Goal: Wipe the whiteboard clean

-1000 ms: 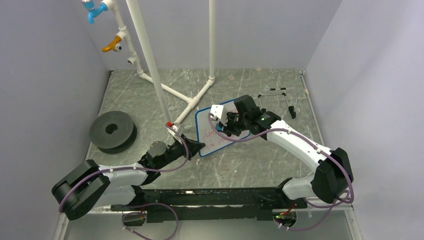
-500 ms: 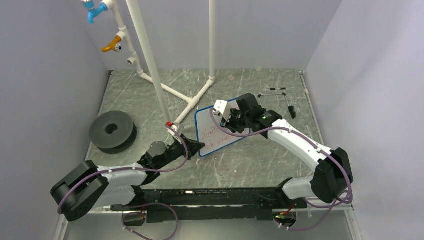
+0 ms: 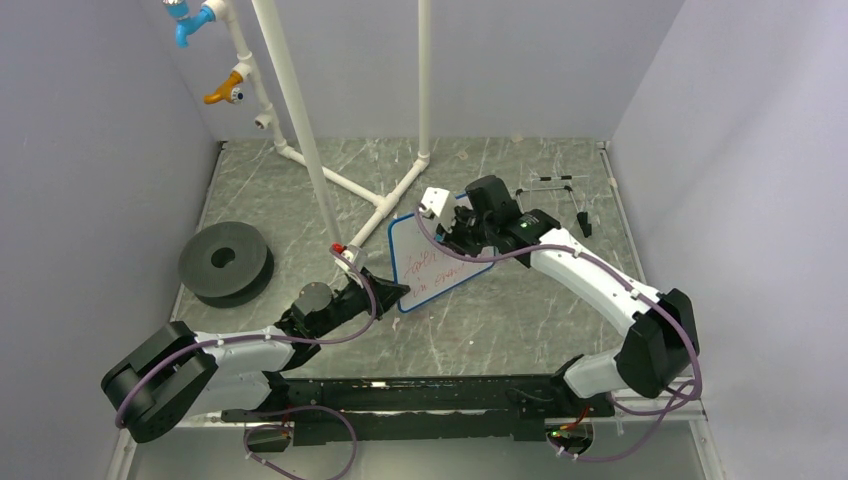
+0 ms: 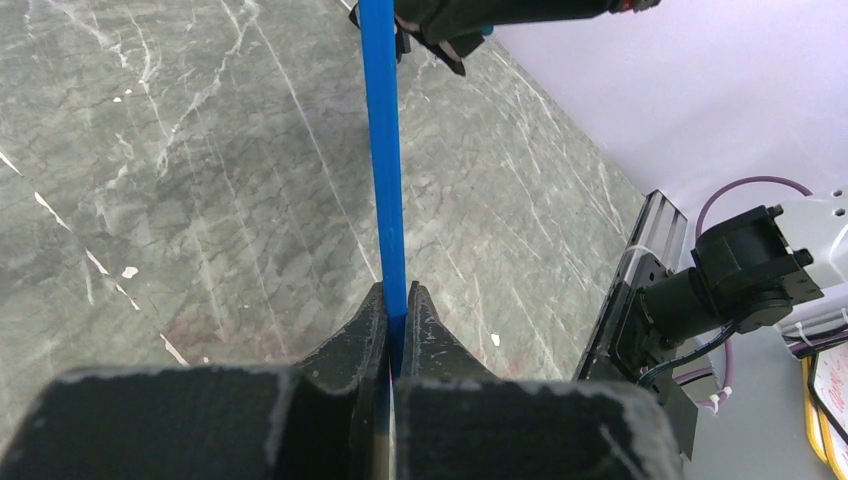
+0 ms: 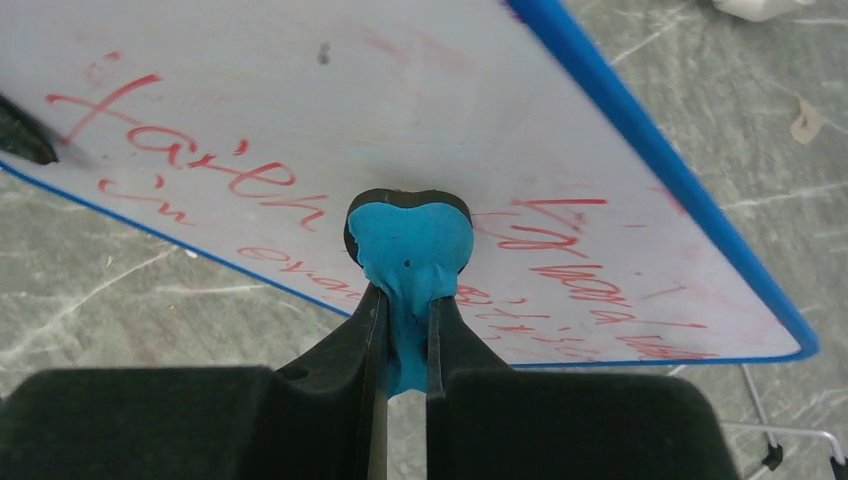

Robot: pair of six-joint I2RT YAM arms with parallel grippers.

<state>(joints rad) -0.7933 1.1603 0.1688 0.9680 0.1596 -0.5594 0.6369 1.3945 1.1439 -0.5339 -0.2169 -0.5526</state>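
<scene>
The whiteboard [image 3: 428, 268], white with a blue rim and red handwriting, is held tilted above the table. My left gripper [image 3: 392, 293] is shut on its near left corner; in the left wrist view the blue rim [image 4: 385, 150] runs edge-on out of the shut left gripper [image 4: 397, 300]. My right gripper [image 3: 458, 232] is over the board's far part, shut on a blue eraser [image 5: 410, 245] whose dark pad presses on the whiteboard [image 5: 300, 110]. In the right wrist view the right gripper [image 5: 403, 305] pinches the eraser's blue top. Red lines show on both sides of the eraser.
A black foam disc [image 3: 226, 262] lies at the left. A white pipe frame [image 3: 382, 203] stands behind the board, with blue and yellow fittings [image 3: 222, 95] on it. A thin black wire easel stand [image 3: 562, 195] lies at the far right. Grey walls enclose the table.
My right gripper has slid the eraser over the board toward its far edge, baring more red writing below it. The left gripper has kept hold of the corner.
</scene>
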